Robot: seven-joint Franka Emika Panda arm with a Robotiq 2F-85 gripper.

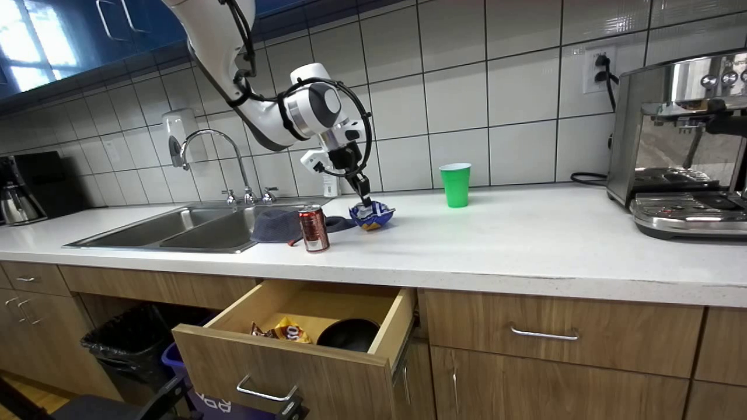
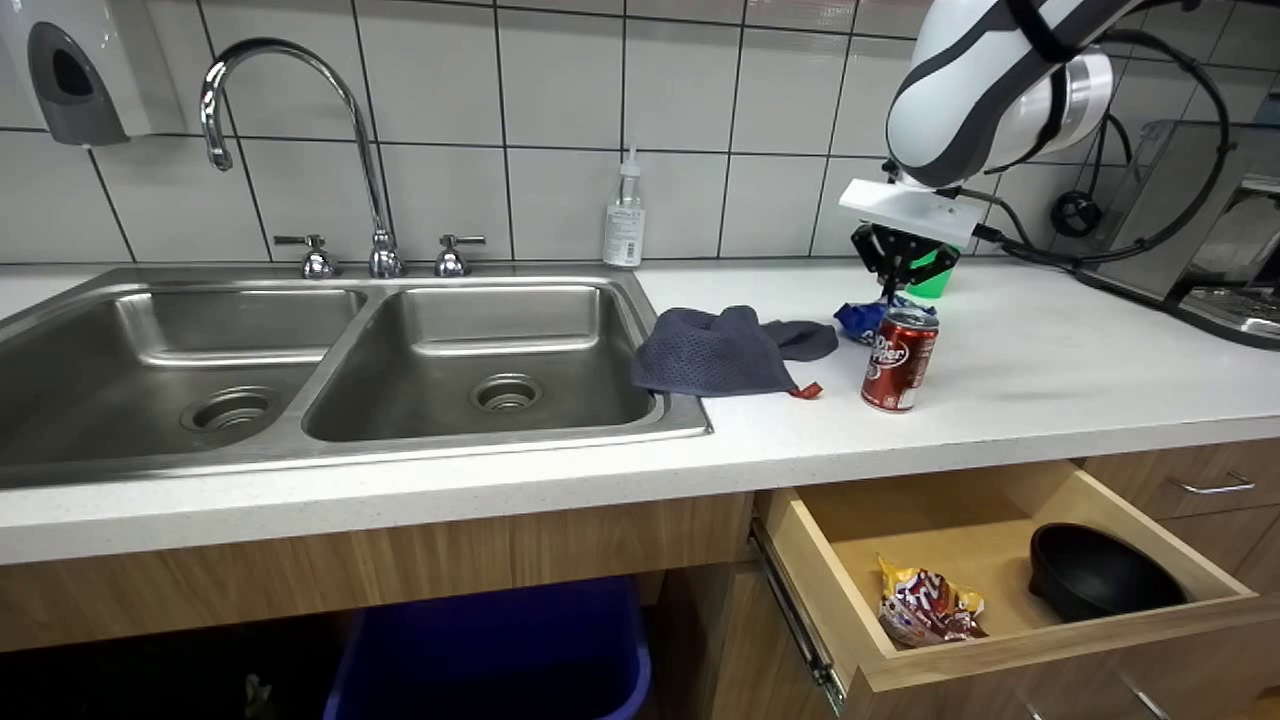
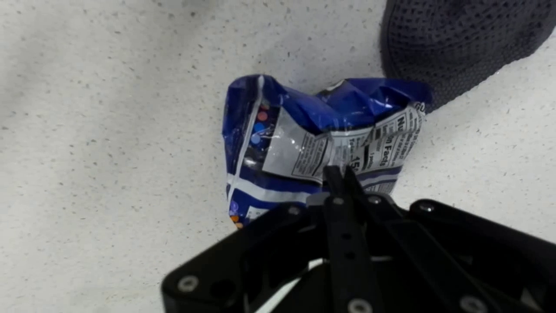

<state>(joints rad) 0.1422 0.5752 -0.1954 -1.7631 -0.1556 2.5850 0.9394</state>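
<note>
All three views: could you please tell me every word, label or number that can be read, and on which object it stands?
"Nu…on Facts", broken by a crease, on the blue candy bag
"15", next digit unclear, same bag
"Dr …pper", on the red soda can
Too small, blurred or cut off: other print on these two, the pump bottle, purple bin and yellow-and-brown snack bag.

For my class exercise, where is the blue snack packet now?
In an exterior view, the blue snack packet sits beneath the closed gripper, right of the gray cloth, left of the green cup.
</note>
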